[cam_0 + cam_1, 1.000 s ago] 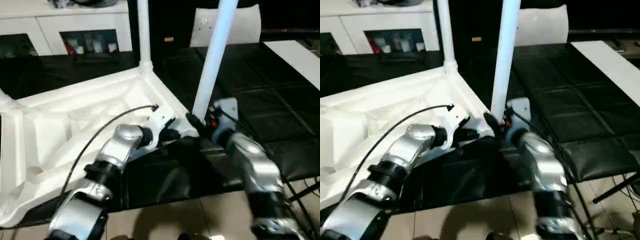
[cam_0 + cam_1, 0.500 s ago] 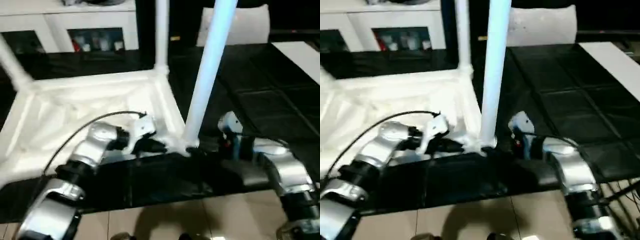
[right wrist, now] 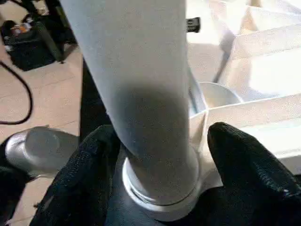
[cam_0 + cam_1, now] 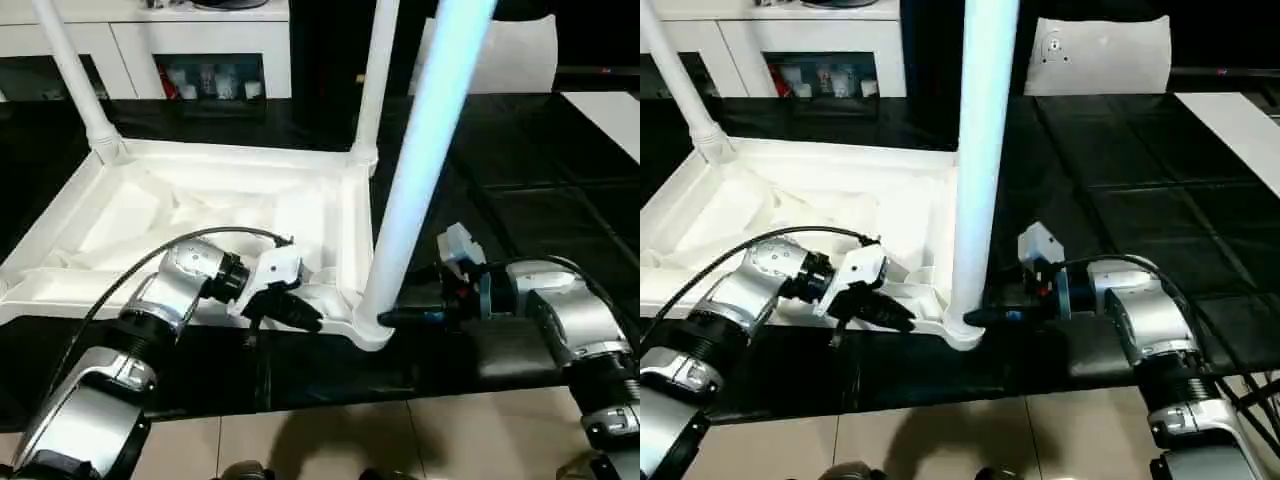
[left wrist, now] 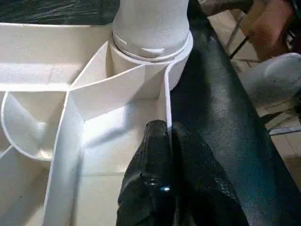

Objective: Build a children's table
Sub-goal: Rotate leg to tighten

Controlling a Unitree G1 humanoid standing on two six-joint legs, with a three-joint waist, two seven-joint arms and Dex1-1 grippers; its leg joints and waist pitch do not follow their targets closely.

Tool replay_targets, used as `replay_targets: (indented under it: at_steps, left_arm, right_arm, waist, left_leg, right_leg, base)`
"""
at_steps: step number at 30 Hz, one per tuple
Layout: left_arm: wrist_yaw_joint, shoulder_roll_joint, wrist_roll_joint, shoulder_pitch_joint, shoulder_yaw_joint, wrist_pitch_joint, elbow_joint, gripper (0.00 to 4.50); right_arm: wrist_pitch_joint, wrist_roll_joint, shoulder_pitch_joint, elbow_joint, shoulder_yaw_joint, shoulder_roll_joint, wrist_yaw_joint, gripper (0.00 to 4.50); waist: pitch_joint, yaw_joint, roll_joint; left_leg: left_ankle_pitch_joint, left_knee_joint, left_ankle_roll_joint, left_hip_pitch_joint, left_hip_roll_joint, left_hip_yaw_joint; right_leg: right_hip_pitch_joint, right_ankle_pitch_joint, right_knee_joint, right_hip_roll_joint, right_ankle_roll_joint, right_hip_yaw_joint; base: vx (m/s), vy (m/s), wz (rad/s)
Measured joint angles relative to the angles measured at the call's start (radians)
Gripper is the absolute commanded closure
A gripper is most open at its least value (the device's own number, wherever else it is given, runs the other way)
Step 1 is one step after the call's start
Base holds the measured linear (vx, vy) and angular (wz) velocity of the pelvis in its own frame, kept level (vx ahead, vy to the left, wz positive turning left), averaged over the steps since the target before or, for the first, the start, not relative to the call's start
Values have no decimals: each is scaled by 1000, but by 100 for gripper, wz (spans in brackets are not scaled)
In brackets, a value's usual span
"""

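The children's table (image 4: 200, 215) lies upside down on the black padded surface, ribbed underside up. Three white legs stand in its corner sockets: far left (image 4: 75, 85), far right (image 4: 372, 90) and the near right leg (image 4: 420, 170), close to me. My left gripper (image 4: 305, 318) is shut on the thin rim wall just beside the near right socket, seen close up in the left wrist view (image 5: 168, 129). My right gripper (image 4: 395, 318) reaches in from the right, open, its fingers (image 3: 244, 165) straddling the base of the near right leg (image 3: 141, 94).
A white cabinet with glass doors (image 4: 200, 60) stands at the back left. A white panel (image 4: 1100, 55) leans at the back, and a flat white board (image 4: 1230, 125) lies at the far right. The black surface (image 4: 530, 210) ends just before my arms, above a tiled floor (image 4: 330, 440).
The table top has turned so its far left leg shows. My right gripper is now closing around the base of the near leg. The left gripper keeps its hold.
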Motion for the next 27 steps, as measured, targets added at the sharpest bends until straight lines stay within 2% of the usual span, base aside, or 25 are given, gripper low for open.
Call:
replay_targets:
  at_steps: [4,9,17,24,26,27]
  left_arm:
    - [-11,1,-1,-2,-5,-13,7,450]
    - [-12,2,-1,-2,-5,-13,7,450]
    - [-14,8,-2,1,-6,-13,7,450]
    - [16,3,-9,21,13,48,-26,450]
    - [70,-4,-4,25,31,96,-28,450]
    - [130,-10,2,32,56,140,-28,450]
  right_arm:
    - [-31,0,-10,27,12,3,27,181]
    - [-46,-1,-19,38,19,19,35,238]
    - [-56,3,-21,51,25,27,36,259]
    - [55,32,71,-64,-16,64,-74,260]
    - [91,25,97,-93,-46,100,-173,260]
    - [121,11,106,-107,-70,151,-283,260]
  waist:
    - [0,3,0]
    - [0,4,-2]
    - [-1,4,-3]
    - [-1,5,-3]
    - [-2,1,-3]
    - [-2,-8,-3]
  left_leg:
    - [0,0,0,0,0,0]
    - [0,1,0,1,0,0]
    - [0,1,-1,1,0,0]
    - [0,0,-3,3,1,0]
    - [2,0,-6,6,1,0]
    - [3,-1,-12,12,1,0]
  right_leg:
    - [0,0,1,0,0,0]
    - [-1,-2,4,0,-1,1]
    - [-1,-7,10,0,-3,1]
    - [0,-12,13,0,-1,1]
    - [2,-11,13,0,-1,1]
    - [6,-10,12,0,-2,1]
  base:
    - [0,0,0]
    - [0,0,0]
    - [0,0,0]
    - [0,0,0]
    - [0,0,0]
    - [0,0,0]
